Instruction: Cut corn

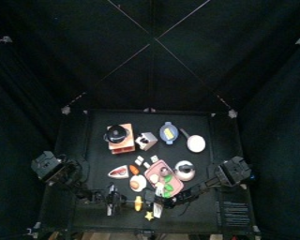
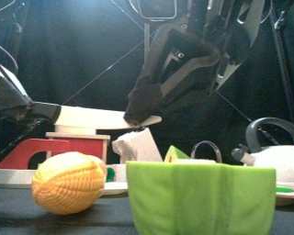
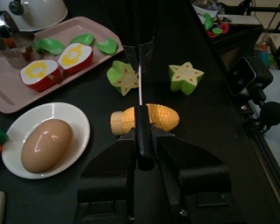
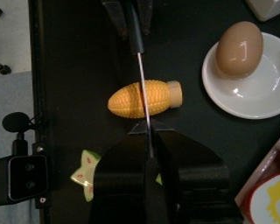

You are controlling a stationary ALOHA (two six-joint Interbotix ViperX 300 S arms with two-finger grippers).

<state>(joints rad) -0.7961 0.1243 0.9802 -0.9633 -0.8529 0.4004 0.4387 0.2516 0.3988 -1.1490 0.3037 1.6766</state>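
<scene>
A yellow toy corn cob [image 3: 157,117] lies on the black table between the two arms; it also shows in the right wrist view [image 4: 143,98], the front view [image 2: 69,183] and the top view [image 1: 138,183]. A thin knife [image 4: 142,83] is set edge-on across the cob's middle [image 3: 142,105]. My left gripper [image 3: 143,163] and my right gripper [image 4: 149,131] face each other over the cob. Each has its jaws shut in line with the blade, one at each end of it. Where each jaw meets the knife is dark.
A white plate [image 3: 14,127] with a brown egg [image 3: 45,145] lies beside the cob. A pink tray [image 3: 20,92] holds cut fruit halves. Two green star fruit pieces [image 3: 187,76] lie beyond the cob. One of them [image 2: 198,197] stands near the front edge. A kettle [image 2: 275,138] is behind.
</scene>
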